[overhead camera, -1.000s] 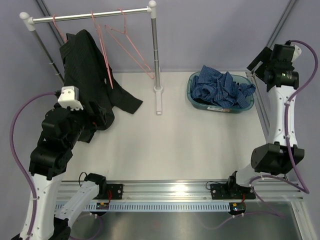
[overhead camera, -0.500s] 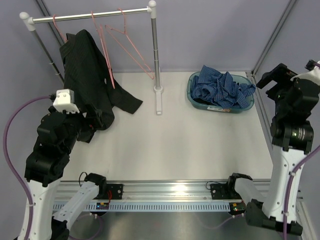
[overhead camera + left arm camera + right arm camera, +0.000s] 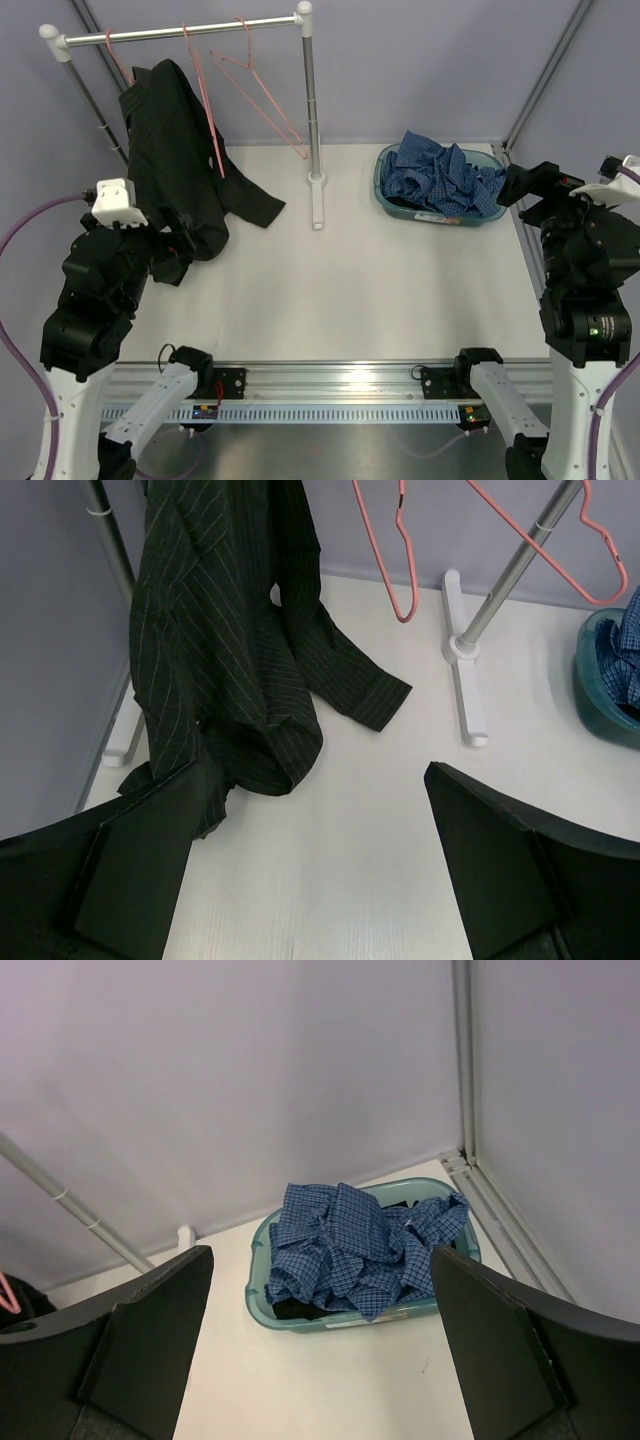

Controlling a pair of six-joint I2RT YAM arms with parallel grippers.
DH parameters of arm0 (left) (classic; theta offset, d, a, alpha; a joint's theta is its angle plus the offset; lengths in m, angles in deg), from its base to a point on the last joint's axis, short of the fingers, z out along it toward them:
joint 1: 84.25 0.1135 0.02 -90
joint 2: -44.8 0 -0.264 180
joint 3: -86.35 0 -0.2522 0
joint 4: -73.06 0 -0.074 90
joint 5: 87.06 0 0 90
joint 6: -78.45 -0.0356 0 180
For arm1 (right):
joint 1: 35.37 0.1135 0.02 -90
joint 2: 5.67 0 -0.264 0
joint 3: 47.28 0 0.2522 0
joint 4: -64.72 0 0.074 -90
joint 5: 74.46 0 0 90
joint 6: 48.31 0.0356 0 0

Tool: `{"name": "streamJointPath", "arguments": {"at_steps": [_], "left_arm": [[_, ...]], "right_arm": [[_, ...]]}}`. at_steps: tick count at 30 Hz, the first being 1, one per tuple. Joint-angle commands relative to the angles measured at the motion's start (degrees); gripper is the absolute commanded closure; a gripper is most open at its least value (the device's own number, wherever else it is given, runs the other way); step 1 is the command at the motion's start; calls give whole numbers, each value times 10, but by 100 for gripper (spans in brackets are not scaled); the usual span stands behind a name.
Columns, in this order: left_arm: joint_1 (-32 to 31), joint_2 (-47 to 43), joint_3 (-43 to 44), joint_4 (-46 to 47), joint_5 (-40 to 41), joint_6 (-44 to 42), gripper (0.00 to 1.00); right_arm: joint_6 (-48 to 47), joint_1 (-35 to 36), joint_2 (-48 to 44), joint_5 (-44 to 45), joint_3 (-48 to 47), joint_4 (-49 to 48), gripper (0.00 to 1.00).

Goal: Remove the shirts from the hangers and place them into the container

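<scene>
Top external view gives you one black shirt hanging on a pink hanger at the left end of the rail, with its lower part and a sleeve trailing onto the surface. Two bare hangers hang beside it. Your blue checked shirt lies crumpled in the teal tub at the right rear, with dark cloth showing beneath it. Your left fingers stand wide apart and empty near the black shirt's hem. Your right fingers are spread too, empty, facing the tub.
</scene>
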State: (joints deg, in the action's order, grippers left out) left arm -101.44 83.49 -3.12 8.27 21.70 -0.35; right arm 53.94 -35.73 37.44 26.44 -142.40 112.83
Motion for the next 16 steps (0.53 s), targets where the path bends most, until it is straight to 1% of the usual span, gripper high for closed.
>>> {"name": "streamJointPath", "arguments": {"at_steps": [1, 5, 11, 16], "left_arm": [[-2, -6, 28, 17, 36, 8, 1], [-2, -10, 30, -10, 49, 8, 1], [-3, -33, 15, -16, 46, 16, 1], [-2, -30, 14, -21, 35, 22, 1]], "right_arm": [[-24, 35, -8, 36, 8, -24, 1], [-20, 48, -35, 33, 46, -42, 1], [-17, 61, -47, 34, 51, -45, 1], [-16, 62, -52, 30, 53, -48, 0]]}}
